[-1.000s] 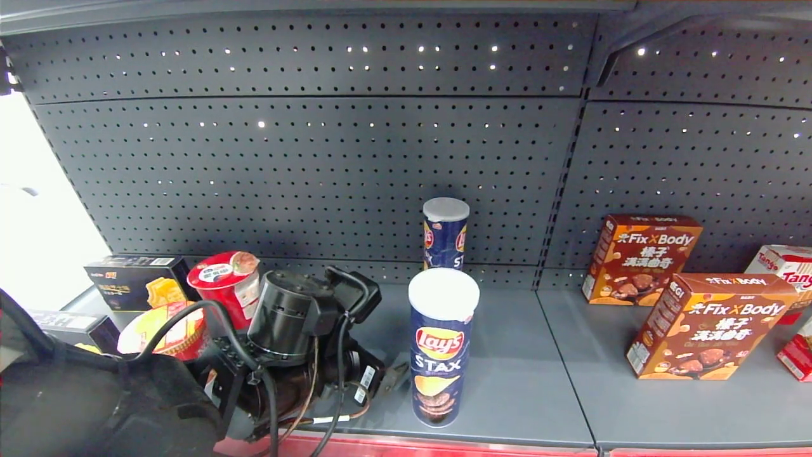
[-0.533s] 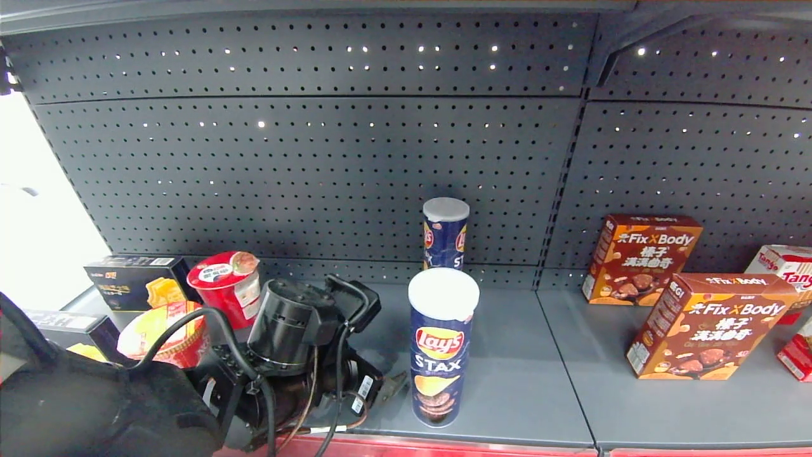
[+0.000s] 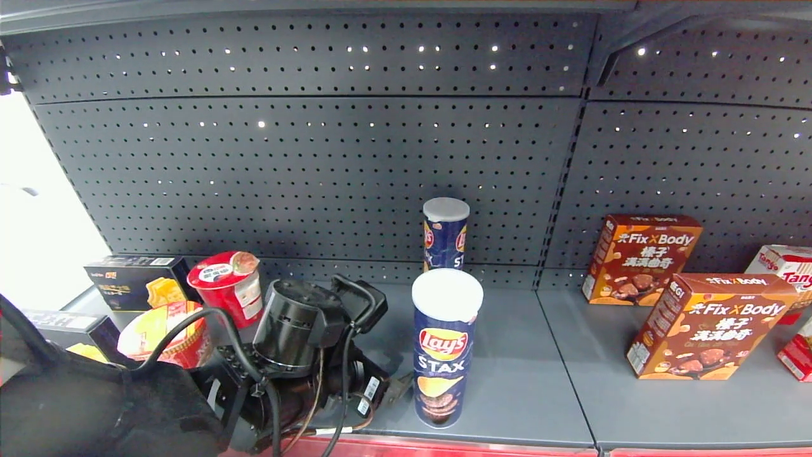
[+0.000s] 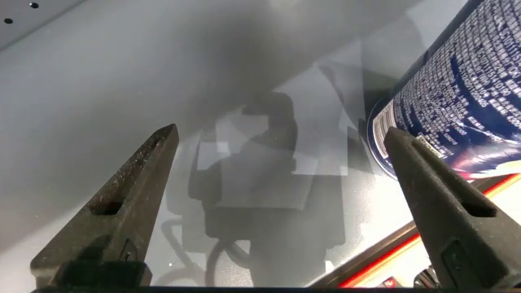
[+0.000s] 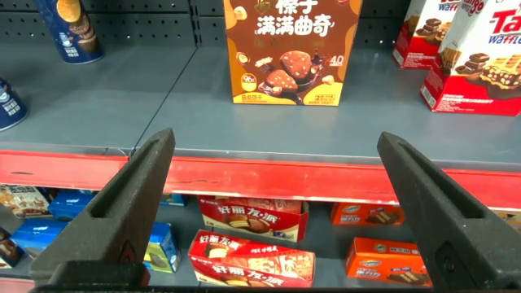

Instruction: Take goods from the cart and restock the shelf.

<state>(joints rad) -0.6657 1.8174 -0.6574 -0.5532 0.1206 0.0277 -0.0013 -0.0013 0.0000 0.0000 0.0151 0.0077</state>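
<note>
The grey metal shelf (image 3: 520,381) has a pegboard back. My chip can (image 3: 447,348) stands upright near its front lip, with a second can (image 3: 445,233) behind it. It's a dark blue tube with a white lid and a red-and-yellow logo. I judge it light, stiff-walled, smooth and easy to tip, so I'd grip it around mid-body. My left gripper (image 4: 277,212) sits low just beside it, jaws apart and empty. The right gripper (image 5: 277,212), jaws also wide apart, faces a brown box (image 5: 285,49).
</note>
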